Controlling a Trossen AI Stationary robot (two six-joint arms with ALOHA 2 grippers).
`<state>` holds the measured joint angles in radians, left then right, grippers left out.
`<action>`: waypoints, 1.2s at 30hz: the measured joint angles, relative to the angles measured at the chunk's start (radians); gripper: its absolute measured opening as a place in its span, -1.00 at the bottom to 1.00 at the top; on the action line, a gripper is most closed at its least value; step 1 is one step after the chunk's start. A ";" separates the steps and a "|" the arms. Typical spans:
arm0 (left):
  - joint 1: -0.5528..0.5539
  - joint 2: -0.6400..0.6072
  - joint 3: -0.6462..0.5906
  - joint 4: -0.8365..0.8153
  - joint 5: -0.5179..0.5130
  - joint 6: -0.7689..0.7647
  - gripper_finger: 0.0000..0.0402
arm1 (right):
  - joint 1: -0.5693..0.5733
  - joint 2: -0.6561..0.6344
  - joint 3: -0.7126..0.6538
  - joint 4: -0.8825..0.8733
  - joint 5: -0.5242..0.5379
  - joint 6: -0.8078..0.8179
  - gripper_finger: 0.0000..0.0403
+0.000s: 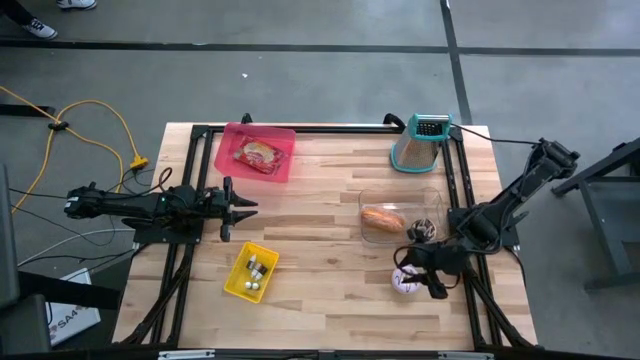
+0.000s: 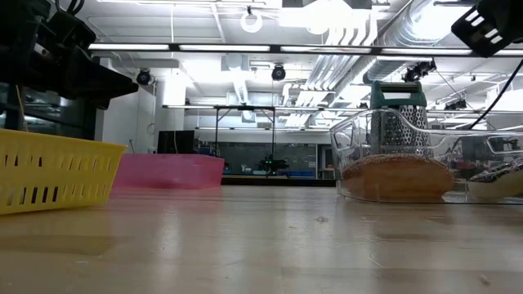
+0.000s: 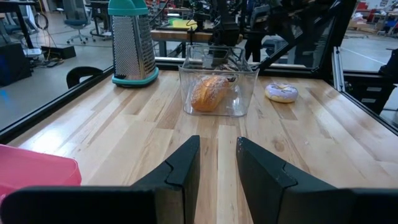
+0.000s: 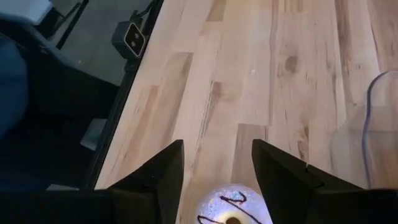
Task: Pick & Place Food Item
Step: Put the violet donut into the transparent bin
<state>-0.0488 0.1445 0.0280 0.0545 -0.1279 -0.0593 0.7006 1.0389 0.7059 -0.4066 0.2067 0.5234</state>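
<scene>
A white-iced doughnut (image 1: 406, 284) with dark squiggles lies flat on the wooden table near its right front; it also shows in the left wrist view (image 3: 281, 93). My right gripper (image 4: 217, 168) hovers over it, slanting down and open, one finger on either side of the doughnut (image 4: 233, 208) without touching. A bread loaf (image 1: 383, 218) lies in a clear container (image 1: 398, 200) just beyond. My left gripper (image 3: 217, 165) waits level at the table's left (image 1: 240, 208), open by a narrow gap, nothing between its fingers.
A pink tray (image 1: 284, 160) with packaged food sits at the far left-centre. Toward the front left stands a yellow basket (image 1: 240, 282) holding small items, and a teal-topped grater (image 1: 420, 143) at the far right. A dark item (image 1: 425, 230) lies in the clear container's right part.
</scene>
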 joint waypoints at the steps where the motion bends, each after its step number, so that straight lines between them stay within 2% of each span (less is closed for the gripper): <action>1: 0.000 0.000 0.000 0.000 0.000 0.000 -0.50 | -0.001 0.000 0.000 -0.001 0.001 0.000 -0.12; 10: 0.000 0.000 0.000 0.000 0.000 0.000 -0.50 | -0.022 0.085 0.000 -0.084 -0.007 0.035 -0.12; 27: 0.000 0.000 0.000 0.000 0.000 0.000 -0.50 | 0.006 0.294 0.000 -0.090 -0.185 0.267 -0.12; 31: 0.000 0.000 0.000 0.000 0.000 0.000 -0.50 | 0.038 0.312 0.000 -0.078 -0.182 0.270 -0.12; 36: 0.000 0.000 0.000 0.000 0.000 0.000 -0.50 | 0.065 0.330 0.000 -0.080 -0.126 0.288 -0.12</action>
<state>-0.0490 0.1446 0.0284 0.0547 -0.1278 -0.0597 0.7658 1.3687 0.7059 -0.4867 0.0811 0.8115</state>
